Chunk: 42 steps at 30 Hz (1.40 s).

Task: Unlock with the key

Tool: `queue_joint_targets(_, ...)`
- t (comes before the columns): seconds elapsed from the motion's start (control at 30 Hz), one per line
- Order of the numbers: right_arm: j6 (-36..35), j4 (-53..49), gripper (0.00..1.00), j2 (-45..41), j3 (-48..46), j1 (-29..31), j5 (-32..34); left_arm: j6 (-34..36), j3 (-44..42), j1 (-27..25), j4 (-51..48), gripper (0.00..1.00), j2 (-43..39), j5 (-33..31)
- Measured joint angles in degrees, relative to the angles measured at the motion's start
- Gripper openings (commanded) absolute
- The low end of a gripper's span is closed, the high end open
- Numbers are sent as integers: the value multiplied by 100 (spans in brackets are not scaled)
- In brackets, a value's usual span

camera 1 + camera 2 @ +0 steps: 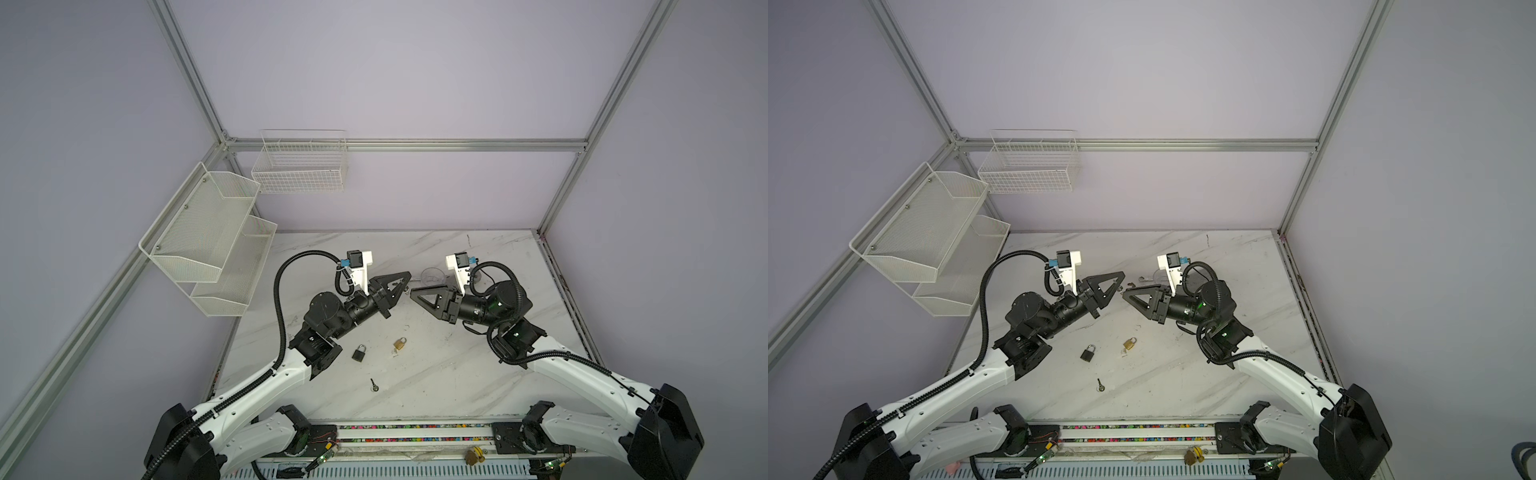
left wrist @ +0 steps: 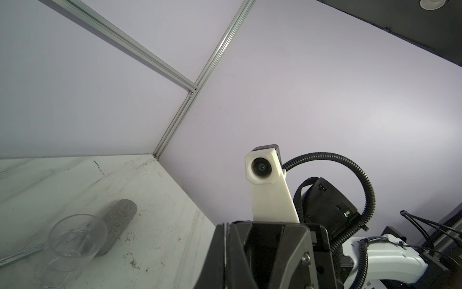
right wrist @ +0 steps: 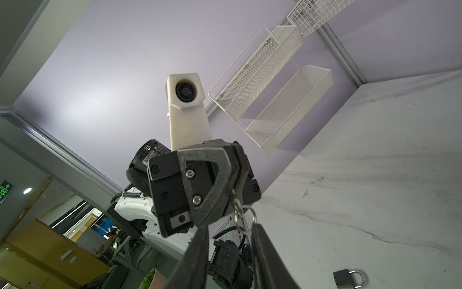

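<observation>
Marble surface (image 1: 457, 374): black padlock (image 1: 359, 352), brass padlock (image 1: 400, 344) lie keyless. L claw (image 3: 231, 197) pinches key (image 3: 235, 209) midair; R claw (image 3: 231, 232) jaws apart astride its ring (image 3: 254, 215). Looks like handover; insertion + turn yet to do.

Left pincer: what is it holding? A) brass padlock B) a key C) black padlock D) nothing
B: the right wrist view shows a key sticking out of the shut left pincer, while the black padlock and the brass padlock lie on the table.
</observation>
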Motion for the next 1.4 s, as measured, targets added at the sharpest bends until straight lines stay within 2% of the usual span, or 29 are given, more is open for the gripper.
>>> queue_joint_targets(0.37,219,415,26,186,0,0,-55,-39,0,11,94,0,61,83)
queue_joint_targets(0.87,354,739,30,358,0,0,-116,-42,-11,44,195,0,83,68)
queue_joint_targets(1.1,306,466,34,273,4,0,125,-39,-11,42,197,0,83,52)
queue_joint_targets(1.4,199,68,33,284,155,0,271,-39,-11,35,214,0,85,79)
